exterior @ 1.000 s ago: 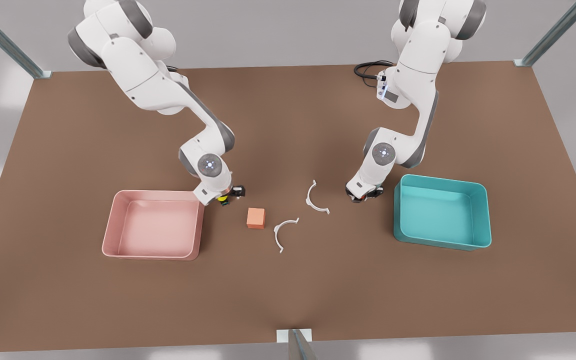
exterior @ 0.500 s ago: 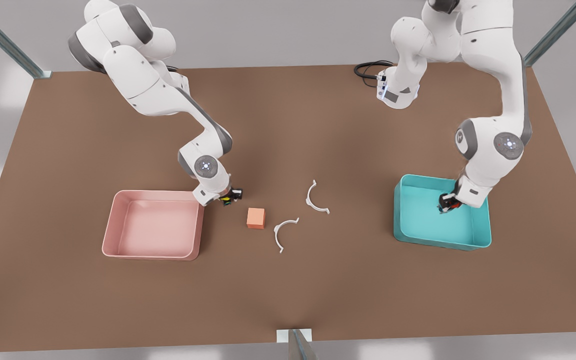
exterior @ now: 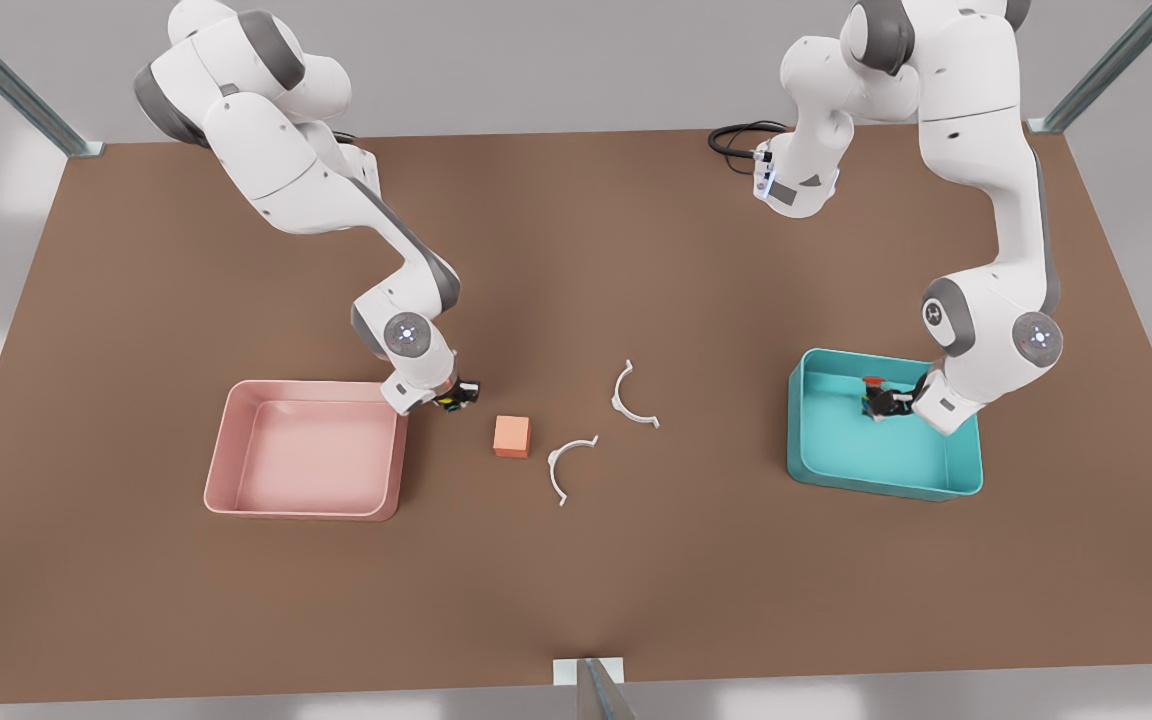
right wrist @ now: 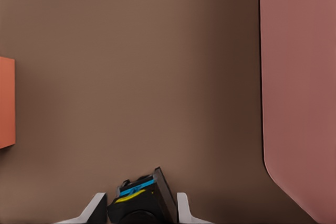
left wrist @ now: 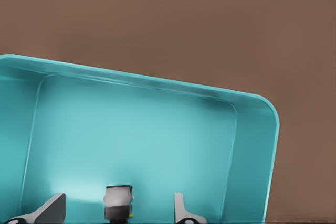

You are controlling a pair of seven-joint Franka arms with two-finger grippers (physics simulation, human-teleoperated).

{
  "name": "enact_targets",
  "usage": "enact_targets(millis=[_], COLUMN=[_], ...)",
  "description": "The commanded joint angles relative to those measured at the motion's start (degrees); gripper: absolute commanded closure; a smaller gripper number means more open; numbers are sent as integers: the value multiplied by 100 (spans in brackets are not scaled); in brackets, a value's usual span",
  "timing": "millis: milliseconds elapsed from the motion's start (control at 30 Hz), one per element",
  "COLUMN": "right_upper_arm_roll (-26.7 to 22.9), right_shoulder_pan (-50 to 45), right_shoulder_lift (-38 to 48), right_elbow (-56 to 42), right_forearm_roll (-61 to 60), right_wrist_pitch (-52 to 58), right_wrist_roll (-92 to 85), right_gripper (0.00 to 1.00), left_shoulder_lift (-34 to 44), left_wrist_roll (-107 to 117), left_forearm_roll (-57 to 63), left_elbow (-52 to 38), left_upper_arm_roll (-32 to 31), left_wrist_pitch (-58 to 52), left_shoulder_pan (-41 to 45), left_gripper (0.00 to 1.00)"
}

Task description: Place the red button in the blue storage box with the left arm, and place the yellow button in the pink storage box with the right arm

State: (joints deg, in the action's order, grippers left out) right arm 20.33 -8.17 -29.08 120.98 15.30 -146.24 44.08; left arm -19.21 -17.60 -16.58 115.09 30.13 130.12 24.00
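The left arm's fingers (left wrist: 54,208) stand spread apart, the red button (exterior: 873,393) between them but clear of both, inside the blue storage box (exterior: 956,480). The right arm's fingers (right wrist: 96,208) are closed on the yellow button (right wrist: 137,201), just beside the pink storage box (exterior: 226,440) and above the counter (exterior: 576,580). Farther out lie an orange cube (exterior: 512,436) and two white curved pieces (exterior: 564,466).

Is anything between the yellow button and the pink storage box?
Nothing visible. The right gripper, shut on the yellow button, sits beside the pink storage box; only bare table lies between them. The orange block is on the far side.
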Motion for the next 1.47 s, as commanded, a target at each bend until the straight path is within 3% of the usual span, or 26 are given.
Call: enact_targets(millis=[0,100,333,533,733,900,933,1000,1033,1100,1167,1200,1233,1267,1433], right_upper_arm_roll=[-11,-11,24,-2,-714,-864,-881,-934,-934,-934,-986,-1215,-1408,-1409,-1365], right_shoulder_pan=[0,0,18,88,448,642,677,686,686,686,668,563,615,896,905], right_shoulder_lift=[-1,8,395,983,1318,896,861,817,817,852,1159,1177,1502,1537,1652], right_elbow=[4,-4,-92,-452,-743,-892,-892,-901,-936,-1147,-2181,-3318,-3739,-3863,-4205], right_forearm_roll=[-1,-1,-10,-63,-1028,-1056,-1056,-1064,-1065,-1065,-1065,-1073,-1442,-1495,-1372], right_wrist_pitch=[-1,8,70,737,1168,1116,1098,1098,1098,1195,2597,4375,5324,5712,6117], right_wrist_roll=[-233,-233,-216,-435,-2859,-3125,-3213,-3186,-3169,-3186,-3204,-3510,-3784,-4215,-4214], right_gripper=[42,47,49,49,53,51,48,5,0,0,0,0,0,0,0], left_shoulder_lift=[5,5,172,392,462,445,453,910,1016,1016,1025,1191,1376,1429,1403], left_wrist_roll=[-1764,-1782,-1764,-1712,-1703,-1703,-1694,-1283,-456,239,985,1417,1795,1883,1962], left_forearm_roll=[6,6,32,50,41,41,41,294,1042,1148,1350,1421,1693,1878,1931], left_elbow=[-4,5,-4,-22,-48,-48,-48,-232,-847,-1770,-2358,-2614,-2667,-2667,-2922], left_upper_arm_roll=[2,2,2,2,-7,-16,-16,11,-16,-7,-24,-278,-1990,-3293,-3391], left_wrist_pitch=[-48,-48,-215,-373,-382,-382,-382,-1022,-1857,-3018,-3632,-3880,-3898,-3915,-4029], left_shoulder_pan=[-1,-1,17,140,157,184,184,175,201,307,412,308,-1106,-2179,-2189], left_gripper=[0,0,0,0,0,0,0,0,0,0,0,0,0,0,0])
